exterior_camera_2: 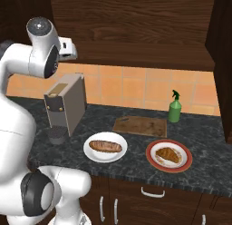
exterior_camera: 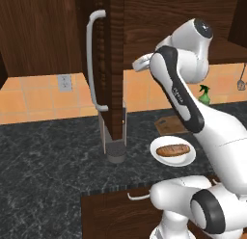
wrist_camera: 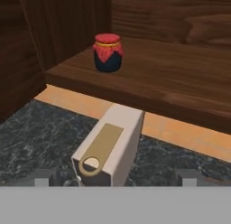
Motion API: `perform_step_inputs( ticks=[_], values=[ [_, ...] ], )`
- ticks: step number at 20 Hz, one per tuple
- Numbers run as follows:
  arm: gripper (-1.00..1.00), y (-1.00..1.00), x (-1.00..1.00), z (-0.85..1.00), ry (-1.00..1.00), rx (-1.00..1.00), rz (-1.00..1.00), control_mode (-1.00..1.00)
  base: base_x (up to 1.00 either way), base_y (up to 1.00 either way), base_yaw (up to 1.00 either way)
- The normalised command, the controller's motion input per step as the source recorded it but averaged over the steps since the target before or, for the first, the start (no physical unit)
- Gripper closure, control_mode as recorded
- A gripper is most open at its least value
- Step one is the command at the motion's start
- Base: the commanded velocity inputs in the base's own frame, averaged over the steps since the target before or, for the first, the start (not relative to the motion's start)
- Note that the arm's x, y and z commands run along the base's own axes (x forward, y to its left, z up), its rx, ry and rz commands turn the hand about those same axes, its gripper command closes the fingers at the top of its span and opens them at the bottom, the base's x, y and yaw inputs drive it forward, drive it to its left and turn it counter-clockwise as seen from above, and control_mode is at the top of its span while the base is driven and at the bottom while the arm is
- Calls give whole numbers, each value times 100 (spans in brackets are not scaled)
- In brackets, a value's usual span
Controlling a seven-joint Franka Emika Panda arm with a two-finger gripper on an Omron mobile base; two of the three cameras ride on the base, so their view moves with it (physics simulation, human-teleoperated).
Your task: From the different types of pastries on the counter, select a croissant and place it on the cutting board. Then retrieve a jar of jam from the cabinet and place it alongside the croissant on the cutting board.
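The jar of jam (wrist_camera: 108,52), dark with a red cloth top, stands on the wooden shelf of the open cabinet (wrist_camera: 176,78). My gripper (wrist_camera: 115,179) is open and empty, raised in front of that shelf and well short of the jar. It hovers high at the cabinet's underside (exterior_camera_2: 70,46). The croissant (exterior_camera_2: 167,154) lies on a red-rimmed plate (exterior_camera_2: 152,161) on the counter (exterior_camera_2: 204,174). The longer dark pastry (exterior_camera_2: 105,146) lies on a white plate (exterior_camera_2: 90,155). Behind both plates, the cutting board (exterior_camera_2: 140,125) is bare.
The cabinet door (exterior_camera: 115,64) stands open edge-on, its grey bar handle (exterior_camera: 91,59) facing away from me. A beige coffee machine (exterior_camera_2: 67,106) sits on the counter right below my hand. A green spray bottle (exterior_camera_2: 175,107) stands by the tiled wall, right of the board.
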Motion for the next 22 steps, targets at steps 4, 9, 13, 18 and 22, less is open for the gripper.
perform_step_inputs(
  ticks=[4,9,13,18,22],
  values=[
    [-100,28,36,14,2,-9,6,-100,0,0,0],
    [-100,51,87,32,-3,-12,0,-100,0,0,0],
    [-100,44,22,1,0,-4,1,-100,0,0,0],
    [-100,1,10,-24,9,0,0,-100,0,0,0],
    [-100,17,89,41,0,-3,0,-100,0,0,0]
  ],
)
